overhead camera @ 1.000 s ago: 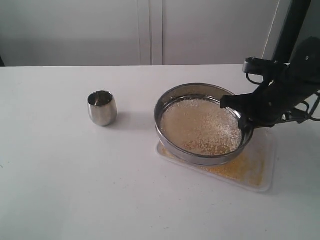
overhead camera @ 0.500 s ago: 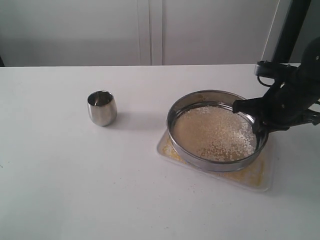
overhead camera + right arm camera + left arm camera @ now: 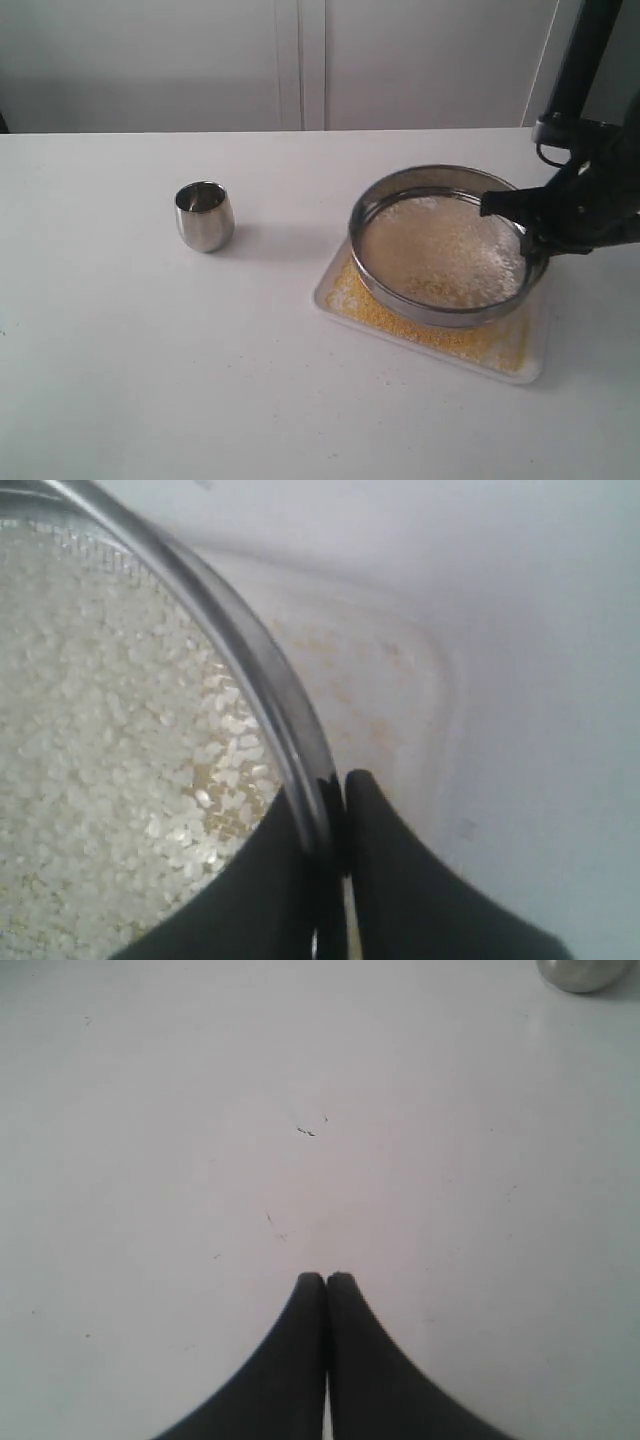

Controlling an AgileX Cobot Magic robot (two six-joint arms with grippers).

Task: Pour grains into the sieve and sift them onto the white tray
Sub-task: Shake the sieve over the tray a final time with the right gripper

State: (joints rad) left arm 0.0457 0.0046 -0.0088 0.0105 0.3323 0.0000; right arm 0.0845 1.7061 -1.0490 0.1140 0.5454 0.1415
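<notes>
The sieve (image 3: 440, 190) hangs just above the white tray (image 3: 330, 298), and my right gripper (image 3: 532, 238) is shut on its right rim. Pale rice-like grains (image 3: 445, 255) cover the mesh inside. Yellow granules (image 3: 365, 305) lie spread on the tray under and beside it. In the right wrist view the steel rim of the sieve (image 3: 255, 665) runs between the black fingers of my right gripper (image 3: 335, 795), with whitish grains (image 3: 110, 750) on the mesh and the tray (image 3: 400, 710) beyond. My left gripper (image 3: 326, 1278) is shut on nothing over bare table and is out of the exterior view.
A small steel cup (image 3: 204, 215) stands upright on the white table (image 3: 150, 380), left of the tray; its edge (image 3: 585, 972) shows at one corner of the left wrist view. A white wall runs behind the table. A dark post (image 3: 580, 60) rises at the far right.
My right gripper has carried the sieve to the right over the tray across the three frames. More yellow granules now show on the tray's left part. The cup has not moved.
</notes>
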